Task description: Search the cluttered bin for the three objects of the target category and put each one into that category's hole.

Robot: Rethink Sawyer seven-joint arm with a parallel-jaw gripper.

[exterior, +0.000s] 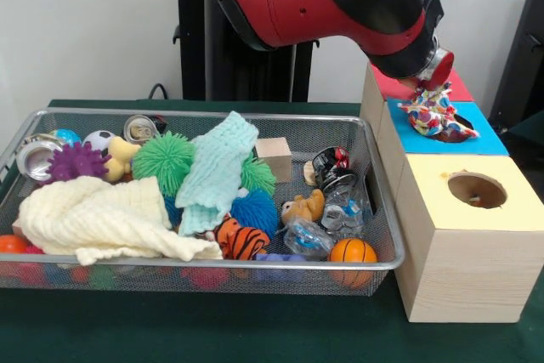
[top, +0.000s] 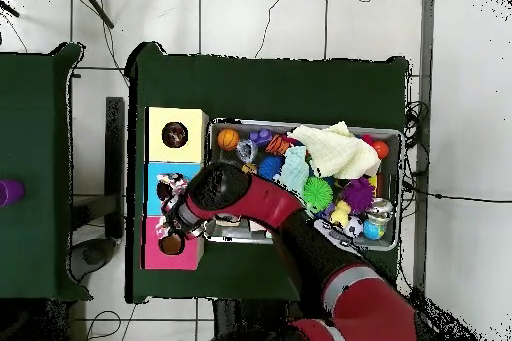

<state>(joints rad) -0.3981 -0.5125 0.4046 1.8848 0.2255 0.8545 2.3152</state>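
Note:
My gripper hangs over the blue-topped box, shut on a spotted fabric bundle. The bundle's lower part rests on the blue top at that box's hole. In the overhead view the gripper and the bundle sit over the middle box. The yellow-topped box with its round dark hole stands one box nearer the camera; the hole also shows in the overhead view. The wire-mesh bin lies left of the boxes. No other spotted bundle shows in it.
The bin holds a cream cloth, a mint cloth, green and purple spiky balls, a tiger-striped plush, an orange ball, cans and small toys. The red-topped box stands behind the blue one.

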